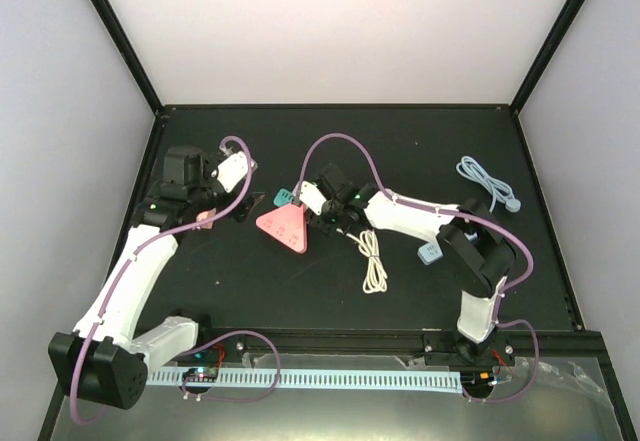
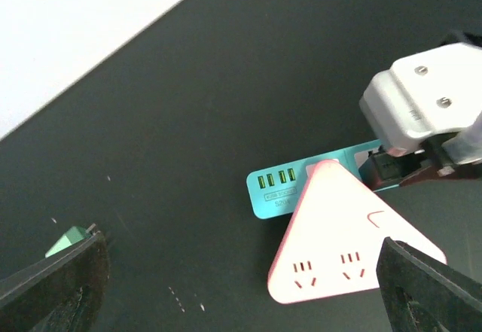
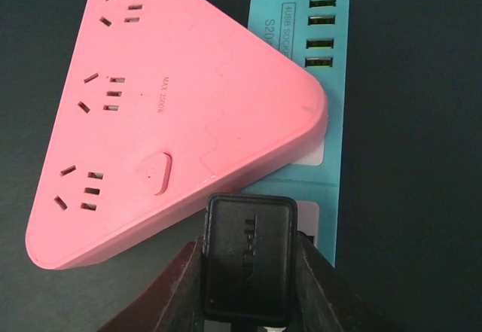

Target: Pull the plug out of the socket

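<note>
Black-topped bench (image 1: pixel 250 291): locate near its centre the pink triangular socket block (image 1: pixel 285 227), lying partly over a teal USB strip (image 3: pixel 331 83). Find the black plug (image 3: pixel 248 234) at the block's edge, over the teal strip; unclear which of the two receives it. Note the right hand (image 3: pixel 250 275) clenched on the plug's two flat sides. Note the left hand (image 2: pixel 241 251) spread wide, empty, hovering just beside the block. Expect a light, rigid, smooth-sided plug, probably tight in its seat. Hold the flat sides squarely, never the cord. Pull straight along the pins; expect both light socket units to drag unless braced.
</note>
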`<state>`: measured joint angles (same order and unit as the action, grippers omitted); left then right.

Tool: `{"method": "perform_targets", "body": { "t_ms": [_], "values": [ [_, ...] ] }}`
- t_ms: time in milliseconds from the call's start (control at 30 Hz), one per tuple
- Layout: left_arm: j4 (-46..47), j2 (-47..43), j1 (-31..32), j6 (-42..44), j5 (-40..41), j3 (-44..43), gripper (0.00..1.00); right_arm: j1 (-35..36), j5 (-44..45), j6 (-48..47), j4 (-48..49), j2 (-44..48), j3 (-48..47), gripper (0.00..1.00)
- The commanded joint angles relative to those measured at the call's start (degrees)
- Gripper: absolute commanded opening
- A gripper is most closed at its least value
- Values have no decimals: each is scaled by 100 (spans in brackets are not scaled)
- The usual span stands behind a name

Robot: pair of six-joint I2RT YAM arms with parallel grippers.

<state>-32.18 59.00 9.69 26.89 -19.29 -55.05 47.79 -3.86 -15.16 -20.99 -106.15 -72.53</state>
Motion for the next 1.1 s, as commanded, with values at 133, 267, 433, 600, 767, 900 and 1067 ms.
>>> {"method": "perform_targets", "body": {
  "t_ms": [133, 267, 433, 600, 767, 900, 1067],
  "values": [
    [-1235, 721, -325, 623, -1012, -650, 99, 116, -1219, -598, 188, 524, 501, 11],
    [-1741, 1155, -378, 809, -1669, -897, 99, 115, -1639, -796, 32, 533, 594, 8],
    [-1456, 1111, -367, 1222, -2122, -542, 96, 107, -2144, -952, -230, 426, 476, 6],
    [-1046, 755, -315, 1858, -2259, 74, 83, 48, -2374, -1120, -598, 108, 181, 3],
    [-528, 169, -175, 2759, -2254, 931, 69, -158, -2823, -1215, -1042, -234, -226, 1],
    [-460, -15, 75, 3080, -2060, 1246, 53, -225, -3026, -1429, -1408, -442, -498, 1],
    [-134, 81, 455, 3130, -1609, 1387, 41, -274, -3137, -1649, -1681, -612, -656, 1]
  ]
}}
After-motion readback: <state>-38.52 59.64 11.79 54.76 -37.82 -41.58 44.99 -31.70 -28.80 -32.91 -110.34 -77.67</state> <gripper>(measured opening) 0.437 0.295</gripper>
